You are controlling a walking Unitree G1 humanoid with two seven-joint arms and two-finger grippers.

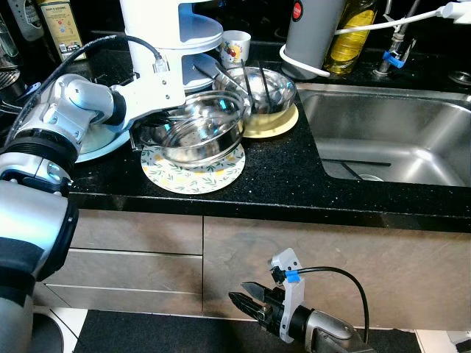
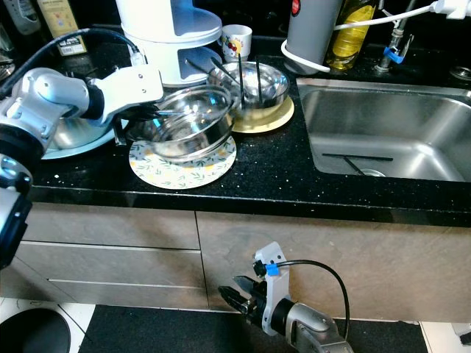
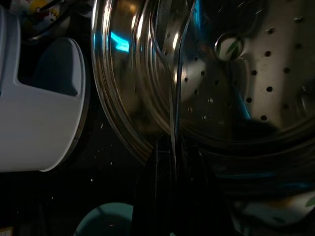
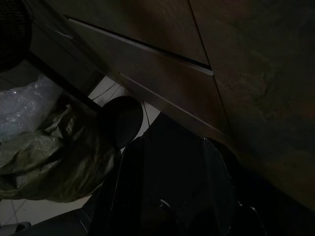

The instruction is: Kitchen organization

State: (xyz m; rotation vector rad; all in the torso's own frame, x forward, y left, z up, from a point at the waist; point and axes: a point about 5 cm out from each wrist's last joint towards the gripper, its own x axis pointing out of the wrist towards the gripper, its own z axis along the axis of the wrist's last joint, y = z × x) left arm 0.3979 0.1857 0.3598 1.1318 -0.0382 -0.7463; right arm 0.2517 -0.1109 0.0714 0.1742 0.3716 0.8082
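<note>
Pinching the steel bowl (image 1: 202, 129) by its rim at nine o'clock, our left gripper (image 1: 147, 132) holds tight. We see the bowl sitting on a flowery plate (image 1: 193, 173) on the black counter (image 1: 280, 184). Our right gripper (image 1: 246, 298) hangs low, fingers a little apart.

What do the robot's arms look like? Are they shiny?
Yes. Both arms are shiny silver with black joints. The left tool sits past a white wrist block with a black cable plugged in. The right tool has long black fingers, a white bracket, a blue clip and a looping black cable.
</note>
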